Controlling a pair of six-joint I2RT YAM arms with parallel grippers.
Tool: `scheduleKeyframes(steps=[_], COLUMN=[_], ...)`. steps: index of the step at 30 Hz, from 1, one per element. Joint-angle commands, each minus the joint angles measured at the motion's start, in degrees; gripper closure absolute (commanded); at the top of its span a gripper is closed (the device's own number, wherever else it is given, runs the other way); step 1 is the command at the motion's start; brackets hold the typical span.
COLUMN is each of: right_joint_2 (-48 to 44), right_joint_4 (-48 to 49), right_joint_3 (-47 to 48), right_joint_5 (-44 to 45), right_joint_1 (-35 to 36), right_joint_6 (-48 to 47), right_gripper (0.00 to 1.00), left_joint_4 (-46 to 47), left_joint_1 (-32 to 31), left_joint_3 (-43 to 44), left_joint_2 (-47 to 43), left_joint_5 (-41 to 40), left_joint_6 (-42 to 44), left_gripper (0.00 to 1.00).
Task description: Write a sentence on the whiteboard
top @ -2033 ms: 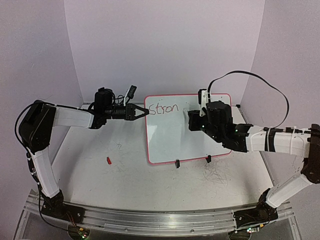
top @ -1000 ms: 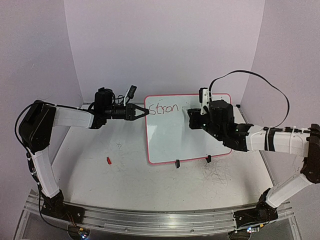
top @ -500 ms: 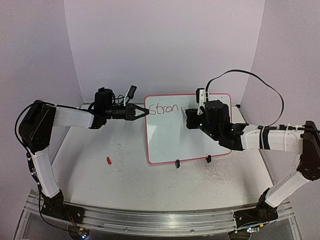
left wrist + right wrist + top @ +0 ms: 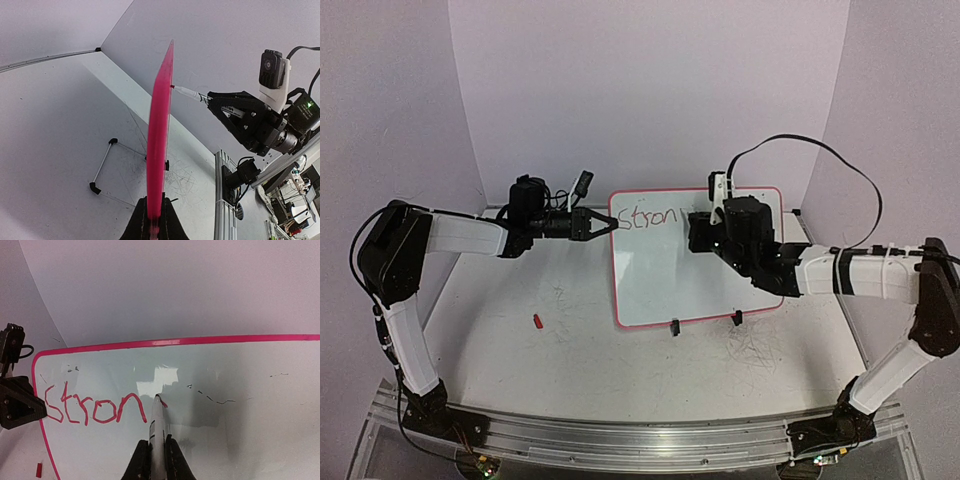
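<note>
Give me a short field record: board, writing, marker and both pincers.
whiteboard: pink rim, resting on the table
sentence: only "Stron" written
left pincer: shut on the whiteboard's left edge
right pincer: shut on the marker
marker tip: at the board, just right of the n
loose item: small red piece on the table, left of the board

in the top view the fingers of the right gripper [image 4: 695, 232] and the marker [image 4: 157, 420] are hidden behind its own black wrist, which also covers much of the right part of the whiteboard [image 4: 655, 285] and whatever follows "stron" in the sentence [image 4: 650, 217]. the left wrist view catches the board edge-on, its face unseen. in the right wrist view the board's near and right parts are cut off. the red bit [image 4: 537, 321] on the tabletop [image 4: 570, 360] is too small to name.
</note>
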Motion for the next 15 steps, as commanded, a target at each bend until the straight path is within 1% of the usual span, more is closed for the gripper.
scheduleKeyframes(steps=[1,9,15], right_joint_2=[1.28,1.5,0.16], right_joint_4=[1.72,0.84,0.27], right_joint_3=[2.73,2.02,-0.31], right_joint_5=[0.15,-0.75,-0.57], right_joint_1=[0.02,0.83,1.23], right_joint_6=[-1.26,-0.86,0.27], right_gripper=[1.0,1.0,1.0], left_joint_4=[0.59,0.6,0.6], left_joint_1=[-1.69,-1.72,-1.72], left_joint_3=[0.14,0.19,0.15], left_joint_2=[-1.64,-1.69,-1.88], left_joint_5=[1.02,1.07,1.06], left_joint_6=[0.53,0.53,0.53], left_gripper=[1.0,1.0,1.0])
